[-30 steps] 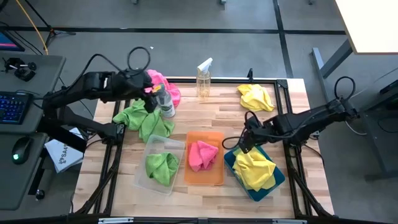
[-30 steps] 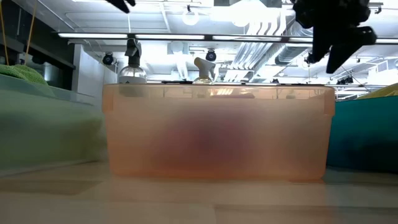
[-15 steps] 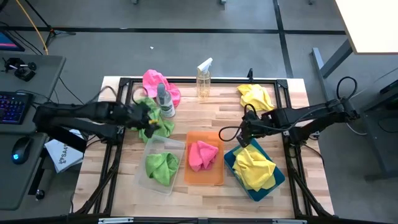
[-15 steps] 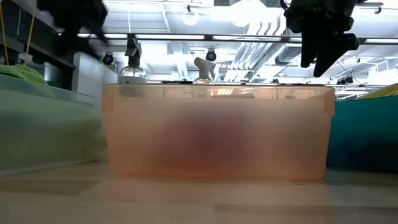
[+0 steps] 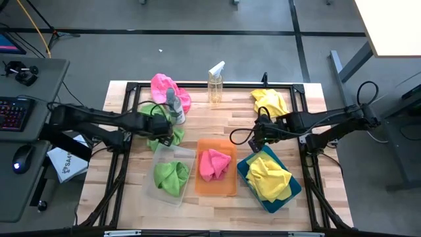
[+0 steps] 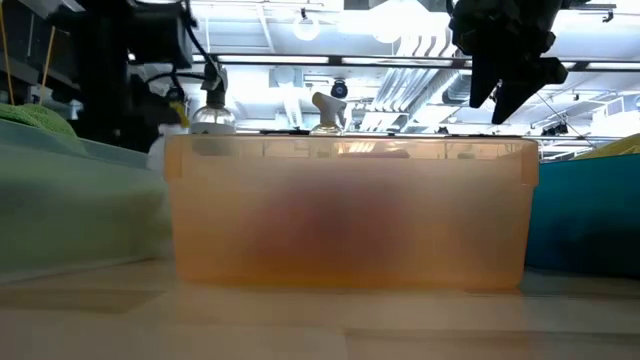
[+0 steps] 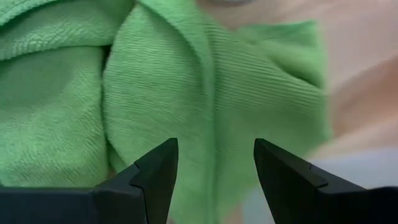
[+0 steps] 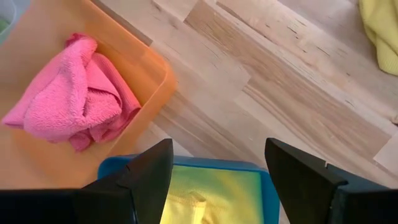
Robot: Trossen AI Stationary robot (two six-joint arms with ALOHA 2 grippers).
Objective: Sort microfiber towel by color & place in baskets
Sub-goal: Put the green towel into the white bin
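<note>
The left gripper (image 5: pixel 160 125), fingers spread, should drop squarely onto the loose green towel (image 5: pixel 162 134) behind the clear basket (image 5: pixel 158 158) before pinching, while the empty, parted right gripper (image 5: pixel 258 137) hangs above the teal basket (image 5: pixel 295 187).

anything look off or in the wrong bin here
Nothing is missorted: the green fuzzy cloth lies in the clear plastic bin, the pink fuzzy cloth in the orange plastic bin, the yellow fuzzy cloth in the teal plastic bin, which sits askew.

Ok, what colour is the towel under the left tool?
Lime green, clearest in the left wrist view.
</note>
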